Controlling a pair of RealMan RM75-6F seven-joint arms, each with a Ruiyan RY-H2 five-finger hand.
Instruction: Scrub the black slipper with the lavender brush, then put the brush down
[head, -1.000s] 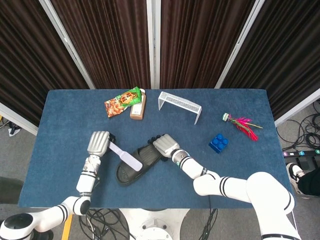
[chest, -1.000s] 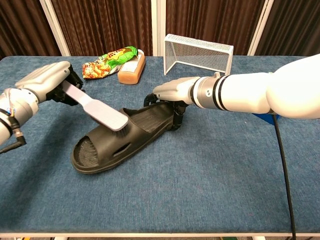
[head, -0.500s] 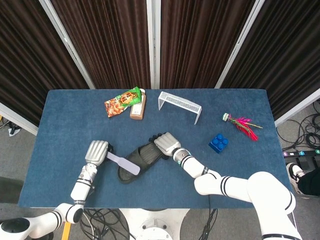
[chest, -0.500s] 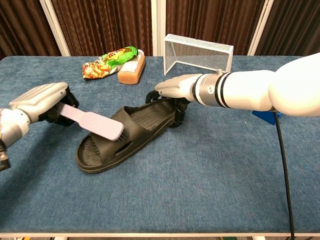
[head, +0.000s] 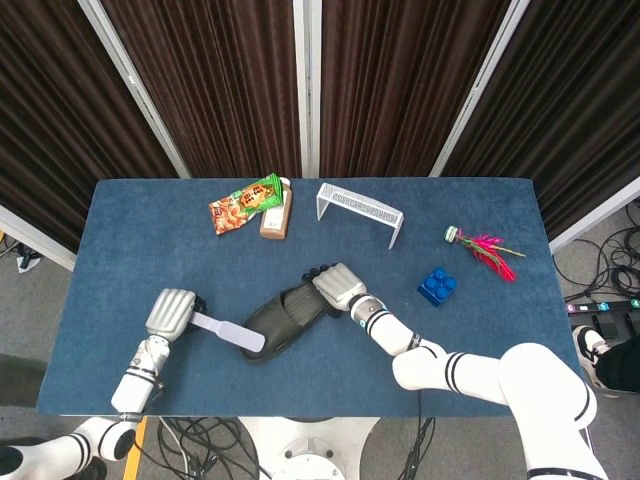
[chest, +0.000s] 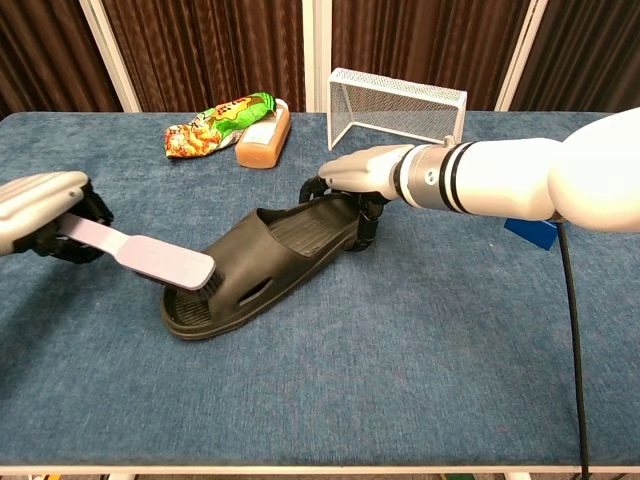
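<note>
The left hand (chest: 45, 212) grips the brush (chest: 140, 256), its head on the slipper's (chest: 262, 262) toe. The right hand (chest: 365, 172) clamps the heel. Scrubbing looks underway; next, stroke back inward along the sole.

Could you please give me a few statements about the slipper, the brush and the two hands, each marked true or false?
1. The left hand holds the brush. True.
2. The right hand grips the heel end of the slipper. True.
3. The brush head is at the slipper's heel. False: it sits at the toe end.
4. The blue block lies inside the slipper. False: it sits apart, on the table.
5. The snack bag lies beside the wire rack, beyond the slipper. True.
</note>
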